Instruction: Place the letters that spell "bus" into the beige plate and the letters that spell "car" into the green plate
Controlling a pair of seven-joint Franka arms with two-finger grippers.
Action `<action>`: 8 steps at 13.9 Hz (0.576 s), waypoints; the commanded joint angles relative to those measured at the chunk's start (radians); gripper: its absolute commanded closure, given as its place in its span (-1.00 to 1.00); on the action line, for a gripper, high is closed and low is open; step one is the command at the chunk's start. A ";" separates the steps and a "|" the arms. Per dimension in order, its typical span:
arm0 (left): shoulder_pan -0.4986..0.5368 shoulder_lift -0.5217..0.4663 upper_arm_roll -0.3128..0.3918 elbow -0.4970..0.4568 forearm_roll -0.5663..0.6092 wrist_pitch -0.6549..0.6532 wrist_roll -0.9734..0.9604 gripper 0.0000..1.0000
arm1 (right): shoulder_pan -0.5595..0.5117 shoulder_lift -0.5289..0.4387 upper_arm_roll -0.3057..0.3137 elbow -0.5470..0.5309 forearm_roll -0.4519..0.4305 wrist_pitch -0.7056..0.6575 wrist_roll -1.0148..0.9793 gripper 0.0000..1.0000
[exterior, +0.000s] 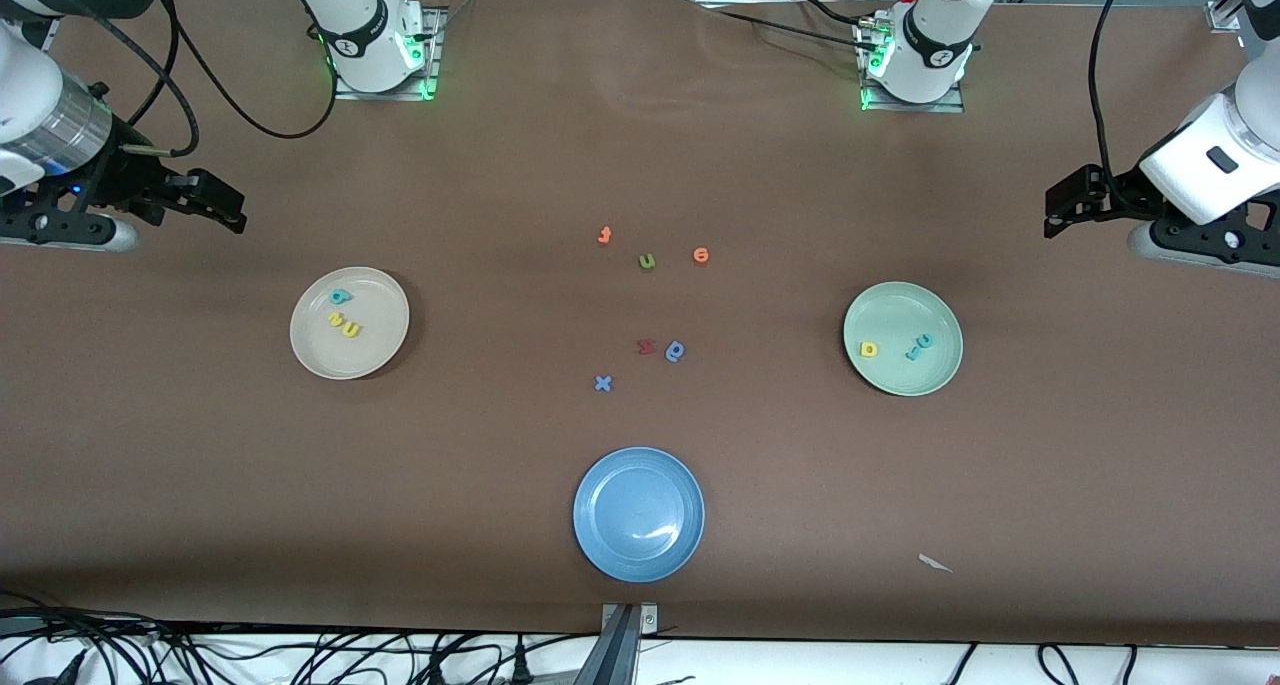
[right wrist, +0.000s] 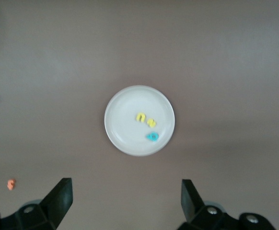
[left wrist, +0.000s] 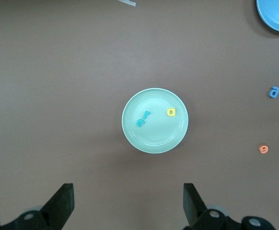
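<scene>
From the front view I found the beige plate (exterior: 349, 323) carrying the teal "b" (exterior: 340, 296), yellow "u" (exterior: 349, 330) and yellow "s" (exterior: 336, 319), and the green plate (exterior: 902, 338) carrying the yellow "a" (exterior: 869, 348), teal "c" (exterior: 925, 341) and teal "r" (exterior: 912, 352). I judged the sorting complete. The spare letters, among them the blue "x" (exterior: 602, 383), lay between the plates.

In the left wrist view, the left gripper (left wrist: 129, 203) hung over bare table beside the green plate, jaws apart and empty.

In the right wrist view, the right gripper (right wrist: 126, 201) hung likewise beside the beige plate, jaws apart, holding nothing.
</scene>
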State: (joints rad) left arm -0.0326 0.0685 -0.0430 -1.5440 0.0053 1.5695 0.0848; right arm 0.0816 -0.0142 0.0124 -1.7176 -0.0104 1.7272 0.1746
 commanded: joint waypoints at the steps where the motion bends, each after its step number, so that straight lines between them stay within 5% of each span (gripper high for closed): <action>1: -0.001 -0.006 -0.003 0.010 -0.002 -0.016 0.006 -1.00 | -0.026 0.000 0.018 -0.002 -0.011 0.061 -0.006 -1.00; 8: -0.001 -0.006 -0.001 0.010 -0.002 -0.016 0.009 -1.00 | -0.029 -0.020 0.018 -0.002 -0.019 0.048 -0.014 -1.00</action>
State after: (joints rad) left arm -0.0328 0.0686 -0.0433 -1.5440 0.0053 1.5695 0.0849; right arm 0.0704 -0.0166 0.0129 -1.7178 -0.0121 1.7848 0.1746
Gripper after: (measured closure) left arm 0.000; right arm 0.000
